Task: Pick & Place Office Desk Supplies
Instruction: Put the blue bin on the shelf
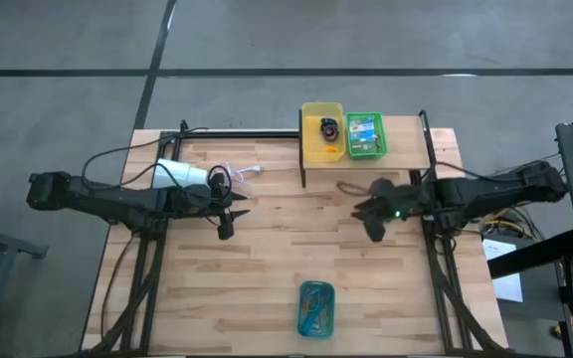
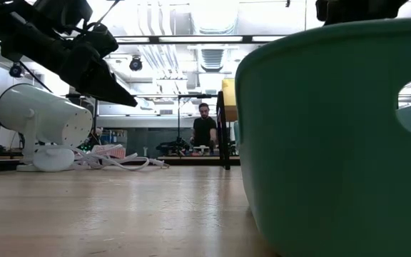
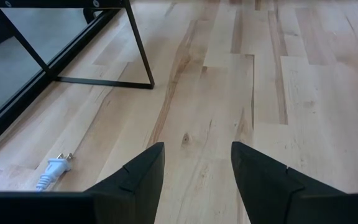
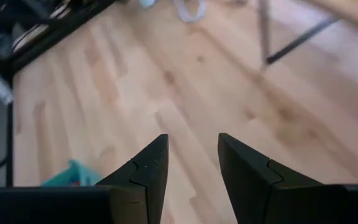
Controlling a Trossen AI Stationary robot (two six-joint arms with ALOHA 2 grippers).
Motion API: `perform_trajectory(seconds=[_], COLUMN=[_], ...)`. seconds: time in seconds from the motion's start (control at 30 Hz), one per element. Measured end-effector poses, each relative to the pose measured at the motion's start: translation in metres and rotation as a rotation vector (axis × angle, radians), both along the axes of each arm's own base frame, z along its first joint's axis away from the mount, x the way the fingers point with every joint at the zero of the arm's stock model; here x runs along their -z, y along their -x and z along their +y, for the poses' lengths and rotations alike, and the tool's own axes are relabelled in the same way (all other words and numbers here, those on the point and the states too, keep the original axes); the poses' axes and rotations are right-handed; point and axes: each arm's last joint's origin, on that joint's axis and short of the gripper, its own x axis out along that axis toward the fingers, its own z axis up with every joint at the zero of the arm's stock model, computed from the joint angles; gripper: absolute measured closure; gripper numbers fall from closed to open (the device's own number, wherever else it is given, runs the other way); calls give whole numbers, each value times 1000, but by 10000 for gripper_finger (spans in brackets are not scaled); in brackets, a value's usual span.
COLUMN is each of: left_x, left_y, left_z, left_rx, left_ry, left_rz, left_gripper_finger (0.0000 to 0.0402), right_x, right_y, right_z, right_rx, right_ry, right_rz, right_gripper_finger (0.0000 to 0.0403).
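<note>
The left gripper (image 1: pixel 226 231) hovers over bare wood at about 9 o'clock from the table's middle, its fingers (image 3: pixel 138 177) parted and holding nothing. The right gripper (image 1: pixel 374 229) hangs at about 3 o'clock, its fingers (image 4: pixel 143 171) also spread and empty above bare planks. The office supplies lie in trays. A crayon box (image 1: pixel 365 132) rests in the green tray (image 1: pixel 352 149) on the raised shelf at 12 o'clock, its long axis running from 12 to 6. Just beside it the yellow tray (image 1: pixel 311 151) holds a small dark round object (image 1: pixel 327 128) that is too small to identify. At 6 o'clock near the front edge, the teal tray (image 1: pixel 316 328) stands with its long axis from 12 to 6, and thin coloured loops (image 1: pixel 315 303) lie tangled inside it. A white cylindrical lamp (image 1: pixel 181 175) stands on its base at 10 o'clock, its head crosswise, with its white cord (image 1: pixel 242 175) coiled beside it.
</note>
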Motion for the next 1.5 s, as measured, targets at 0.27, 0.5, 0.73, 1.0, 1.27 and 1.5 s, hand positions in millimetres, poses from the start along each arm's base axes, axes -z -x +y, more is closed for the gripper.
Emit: perform_trajectory(seconds=[0.27,0.5,0.73,1.0,1.27,1.5], left_x=[0,0,0,0,0,0], left_y=[0,0,0,0,0,0], left_z=[0,0,0,0,0,0], left_rx=[0,0,0,0,0,0], left_ry=[0,0,0,0,0,0], left_rz=[0,0,0,0,-1,-1], left_gripper_finger=[212,212,212,212,212,212], right_x=[14,28,47,75,84,85], right_y=[-22,-35,-52,-68,-83,-86], right_z=[33,65,97,138,180,224], right_rx=[-140,-266,-291,-479,-519,-581], right_ry=[43,66,173,371,301,304], right_rz=[47,70,25,-34,-94,-81], right_gripper_finger=[280,297,291,251,236,238])
